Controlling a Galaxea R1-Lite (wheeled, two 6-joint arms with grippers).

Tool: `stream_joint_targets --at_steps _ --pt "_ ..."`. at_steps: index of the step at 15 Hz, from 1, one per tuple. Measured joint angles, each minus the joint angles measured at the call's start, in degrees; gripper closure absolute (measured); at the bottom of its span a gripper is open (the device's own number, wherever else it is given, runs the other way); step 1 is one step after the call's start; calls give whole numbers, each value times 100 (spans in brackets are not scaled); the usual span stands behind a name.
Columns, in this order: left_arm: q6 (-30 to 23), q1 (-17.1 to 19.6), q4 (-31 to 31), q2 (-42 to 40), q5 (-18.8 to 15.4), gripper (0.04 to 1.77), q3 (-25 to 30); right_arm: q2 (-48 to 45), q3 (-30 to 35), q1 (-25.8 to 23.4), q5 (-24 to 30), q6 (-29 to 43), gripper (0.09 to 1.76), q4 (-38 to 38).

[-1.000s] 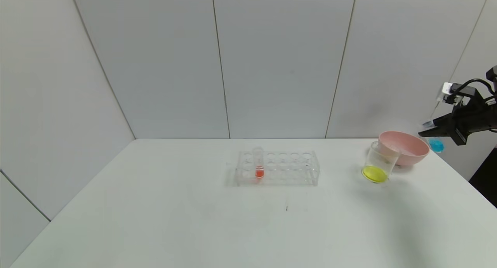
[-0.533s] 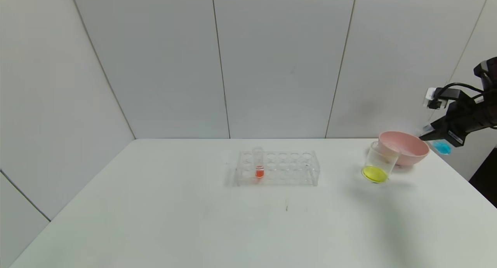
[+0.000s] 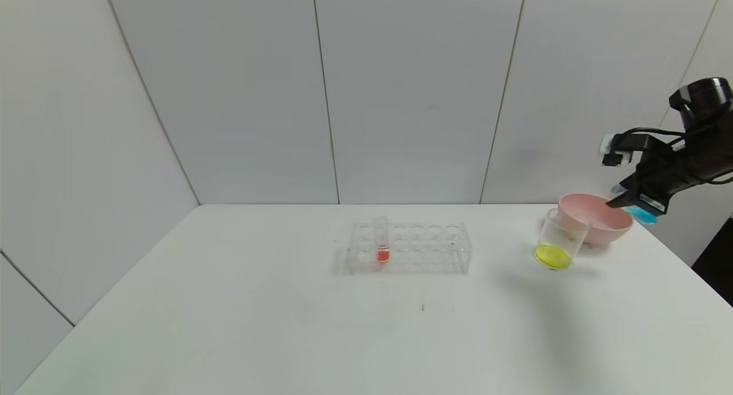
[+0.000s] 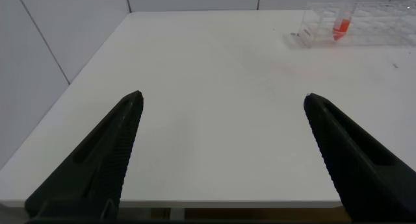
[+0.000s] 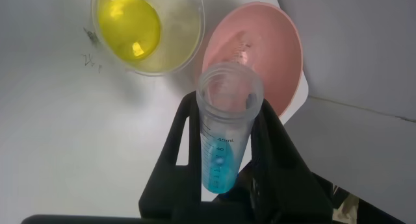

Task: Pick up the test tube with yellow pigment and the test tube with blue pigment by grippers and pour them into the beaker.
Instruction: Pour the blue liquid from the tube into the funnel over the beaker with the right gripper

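Observation:
My right gripper (image 3: 633, 199) hangs at the far right, just above and beyond the pink bowl's right rim. It is shut on the test tube with blue pigment (image 3: 645, 214), which is tilted. In the right wrist view the tube (image 5: 224, 139) sits between the black fingers (image 5: 185, 130) with its open mouth toward the bowl, and blue liquid fills its lower end. The beaker (image 3: 560, 234) stands left of the bowl with yellow liquid in its bottom (image 5: 129, 23). The test tube with yellow pigment is out of view. My left gripper (image 4: 221, 100) is open over the table's near left part.
A pink bowl (image 3: 598, 220) stands right behind the beaker, near the table's right edge. A clear rack (image 3: 424, 249) in the middle of the table holds one tube with orange-red liquid (image 3: 382, 243). The rack also shows in the left wrist view (image 4: 370, 19).
My right gripper has moved a little left with the blue tube, near the bowl's right rim. Beaker, bowl and rack have not moved.

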Motion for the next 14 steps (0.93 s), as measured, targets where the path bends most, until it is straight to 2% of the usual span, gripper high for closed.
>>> stream_joint_targets --at_steps 9,14 --pt "0 0 0 0 0 5 0 40 0 183 -651 -441 135 -115" --pt "0 2 0 0 0 5 0 82 2 299 -1208 -701 135 -148"
